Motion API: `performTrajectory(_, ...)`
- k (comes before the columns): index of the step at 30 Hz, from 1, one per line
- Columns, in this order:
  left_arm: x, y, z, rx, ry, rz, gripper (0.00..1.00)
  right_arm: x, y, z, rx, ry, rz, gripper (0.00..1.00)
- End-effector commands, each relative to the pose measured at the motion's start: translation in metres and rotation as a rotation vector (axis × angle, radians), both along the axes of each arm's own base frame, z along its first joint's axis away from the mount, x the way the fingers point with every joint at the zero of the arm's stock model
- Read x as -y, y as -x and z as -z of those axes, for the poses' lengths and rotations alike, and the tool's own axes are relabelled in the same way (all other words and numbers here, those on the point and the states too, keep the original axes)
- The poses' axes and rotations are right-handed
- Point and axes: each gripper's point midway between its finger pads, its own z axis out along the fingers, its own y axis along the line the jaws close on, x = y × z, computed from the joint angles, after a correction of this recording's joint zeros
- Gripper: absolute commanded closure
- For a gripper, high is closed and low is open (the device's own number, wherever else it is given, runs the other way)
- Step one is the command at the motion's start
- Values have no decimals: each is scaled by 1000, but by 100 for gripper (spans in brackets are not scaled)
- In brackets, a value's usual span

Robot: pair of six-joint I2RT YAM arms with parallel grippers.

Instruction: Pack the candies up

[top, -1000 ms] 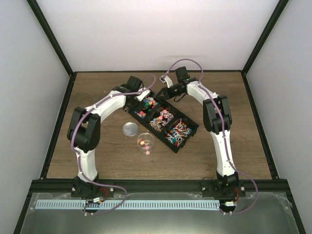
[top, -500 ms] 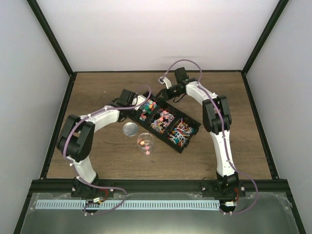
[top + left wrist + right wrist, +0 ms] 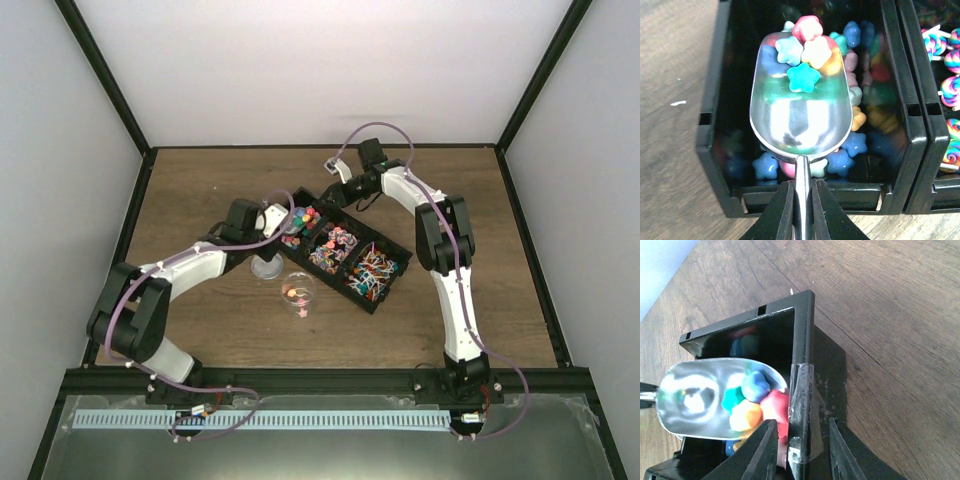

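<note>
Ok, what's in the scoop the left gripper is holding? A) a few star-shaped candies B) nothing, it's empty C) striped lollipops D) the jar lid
A: in the left wrist view the scoop, clamped by the left gripper, carries a few star candies at its far end, over the tray.

Brown wooden tabletop point(image 3: 200, 180), enclosed by plain white walls point(image 3: 320, 70) and black corner posts point(image 3: 103, 75); even, soft lighting.

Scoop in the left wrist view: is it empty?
No, the scoop holds several star-shaped candies near its far end.
</note>
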Motion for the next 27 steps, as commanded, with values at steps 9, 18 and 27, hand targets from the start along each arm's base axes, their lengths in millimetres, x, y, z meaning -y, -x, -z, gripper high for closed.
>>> performTrajectory(9, -16, 0, -45, 167, 165, -18, 96, 12, -6, -23, 44, -3, 5, 47)
performTrajectory(18, -21, 24, -76, 265, 194, 22, 96, 17, 0, -31, 55, 9, -13, 25)
performTrajectory(27, -34, 90, -116, 302, 70, 220, 96, 23, 1, -60, 128, 14, -16, 5)
